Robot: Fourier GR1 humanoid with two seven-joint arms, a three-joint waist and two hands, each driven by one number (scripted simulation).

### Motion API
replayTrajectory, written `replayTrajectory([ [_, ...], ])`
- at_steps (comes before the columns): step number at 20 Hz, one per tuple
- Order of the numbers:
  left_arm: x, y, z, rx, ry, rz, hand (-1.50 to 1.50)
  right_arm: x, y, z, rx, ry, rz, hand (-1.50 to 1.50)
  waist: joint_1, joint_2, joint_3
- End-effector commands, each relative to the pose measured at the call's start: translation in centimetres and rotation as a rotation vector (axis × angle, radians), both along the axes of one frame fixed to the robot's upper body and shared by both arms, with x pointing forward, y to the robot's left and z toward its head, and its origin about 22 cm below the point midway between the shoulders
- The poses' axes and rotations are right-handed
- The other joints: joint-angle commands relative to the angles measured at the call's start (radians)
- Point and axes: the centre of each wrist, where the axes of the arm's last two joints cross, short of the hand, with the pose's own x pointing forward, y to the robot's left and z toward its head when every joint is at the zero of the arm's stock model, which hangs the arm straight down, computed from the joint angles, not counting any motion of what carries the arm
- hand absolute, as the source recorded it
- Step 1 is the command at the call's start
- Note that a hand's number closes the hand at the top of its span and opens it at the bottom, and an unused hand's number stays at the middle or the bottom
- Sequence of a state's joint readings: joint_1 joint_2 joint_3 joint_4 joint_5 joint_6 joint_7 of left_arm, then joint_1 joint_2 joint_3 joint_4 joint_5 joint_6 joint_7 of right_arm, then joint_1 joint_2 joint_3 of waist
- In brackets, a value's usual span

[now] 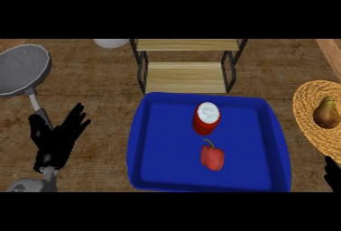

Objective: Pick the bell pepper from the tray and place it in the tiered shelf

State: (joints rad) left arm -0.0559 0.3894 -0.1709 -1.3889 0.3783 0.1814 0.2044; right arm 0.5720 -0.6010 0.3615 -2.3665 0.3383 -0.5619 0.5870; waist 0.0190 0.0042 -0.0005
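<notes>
A red bell pepper [212, 157] lies in the blue tray [152, 149], near its front middle. Behind it in the same tray stands a red can with a white lid [207, 118]. The tiered shelf [187, 76], wooden boards on a black wire frame, stands just behind the tray. My left hand [58, 137] rests open at the left, fingers up, well clear of the tray. Only a dark tip of my right hand [331, 172] shows at the lower right edge, beside the tray's right wall.
A grey frying pan [22, 70] lies at the far left, its handle running down toward my left hand. A woven basket [307, 118] with a brown pear [325, 113] sits at the right edge. A white round object [110, 43] is at the back.
</notes>
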Motion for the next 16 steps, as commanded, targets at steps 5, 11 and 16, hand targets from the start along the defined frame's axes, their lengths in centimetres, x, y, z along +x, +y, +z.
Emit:
replayTrajectory([
  [5,-0.2,-0.7,-0.5,-0.002,0.066,-0.007,0.0,3.2,2.8,1.5,-0.107,0.124,-0.091,-1.5,0.016,0.003,-0.005],
  [11,1.1,-1.4,-0.9,-0.013,0.064,0.002,0.0,7.2,7.5,-0.3,-0.195,0.225,-0.037,-1.5,0.001,0.002,-0.002],
  [16,-1.7,0.9,-3.4,-0.007,0.079,0.022,0.0,7.0,10.4,-1.9,-0.215,0.315,-0.056,-1.5,-0.01,-0.001,-0.003],
])
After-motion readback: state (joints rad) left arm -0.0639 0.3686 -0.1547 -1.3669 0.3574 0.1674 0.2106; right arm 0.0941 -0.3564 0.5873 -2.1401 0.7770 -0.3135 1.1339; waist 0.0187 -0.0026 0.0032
